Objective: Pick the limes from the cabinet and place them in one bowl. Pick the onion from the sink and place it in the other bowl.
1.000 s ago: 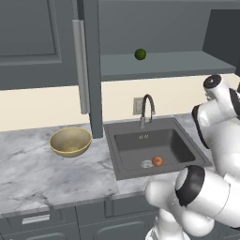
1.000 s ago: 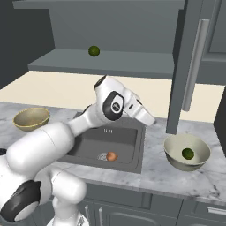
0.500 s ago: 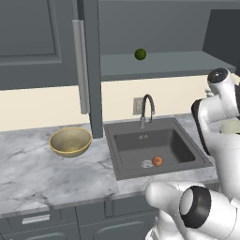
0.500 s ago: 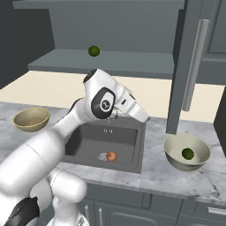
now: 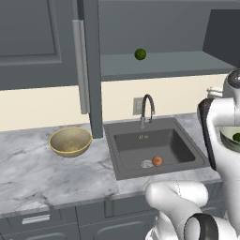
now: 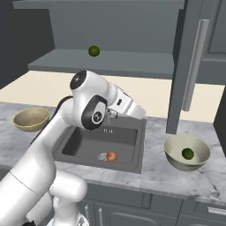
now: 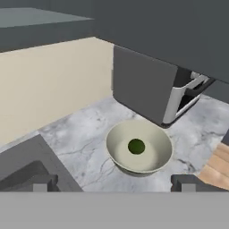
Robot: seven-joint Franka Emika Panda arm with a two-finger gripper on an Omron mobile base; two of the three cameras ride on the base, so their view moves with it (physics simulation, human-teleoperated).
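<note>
One lime [image 7: 136, 146] lies in the pale cream-grey bowl [image 7: 120, 135], which stands on the counter right of the sink [image 6: 101, 139]. My gripper [image 7: 112, 184] hovers above and short of that bowl, open, its fingertips [image 7: 39, 181] wide apart with nothing between them. The other lime [image 6: 93, 50] rests on the grey shelf of the open cabinet [image 5: 154, 65]. In the sink basin, the orange-red onion [image 6: 111, 156] lies beside the drain. The golden-tan bowl [image 5: 70, 151] stands on the counter left of the sink.
A dark toaster [image 7: 179, 96] stands behind the cream bowl, and the wooden floor shows past the counter's edge to its right. The open cabinet door with its silver handle [image 6: 194, 66] hangs near the cream bowl. The curved faucet [image 5: 147, 108] rises behind the basin.
The arm's upper joints have swung across and risen slightly, with the hand staying over the counter by the cream bowl. Both limes, the onion and the bowls have not moved.
</note>
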